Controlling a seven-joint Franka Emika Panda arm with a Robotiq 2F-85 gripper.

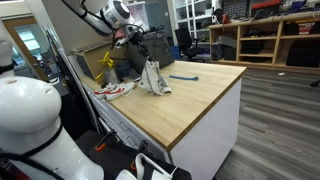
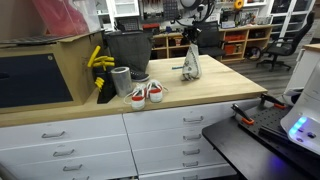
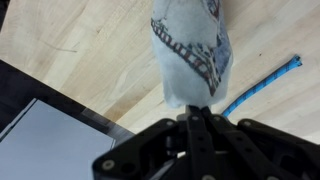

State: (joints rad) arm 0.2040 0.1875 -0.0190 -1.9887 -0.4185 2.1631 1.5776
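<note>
claw: closed (image 3: pixel 200 116), fingers pinched on the top end of the cloth; seen at bottom centre of the wrist view, upper middle in both exterior views (image 1: pixel 140 45) (image 2: pixel 190 36)
cloth: pale grey with a dark patterned band (image 3: pixel 190 45); hangs from the claw as a bunched column, centre of frame in both exterior views (image 1: pixel 155 78) (image 2: pixel 190 66)
cloth lower end: down at the counter; touching or just clear of it, cannot tell
counter: light wood top (image 1: pixel 200 95) (image 2: pixel 215 85), white drawers below in an exterior view
blue cord: lies flat on the wood just beside the cloth, apart from it (image 3: pixel 262 85) (image 1: pixel 183 77)
sneakers: red-and-white pair near the counter's edge, well apart from the cloth (image 2: pixel 147 93) (image 1: pixel 115 90)
grey cup: beside the sneakers, left of centre (image 2: pixel 121 82)
black bin: behind the cup, upper left of centre (image 2: pixel 127 48)
yellow thing: left of the bin, too small to identify (image 2: pixel 97 60)
done: grip is made, upper end of the cloth raised off the wood
left: cloth not spread, not folded, not set down; lower end not clearly free of the counter
</note>
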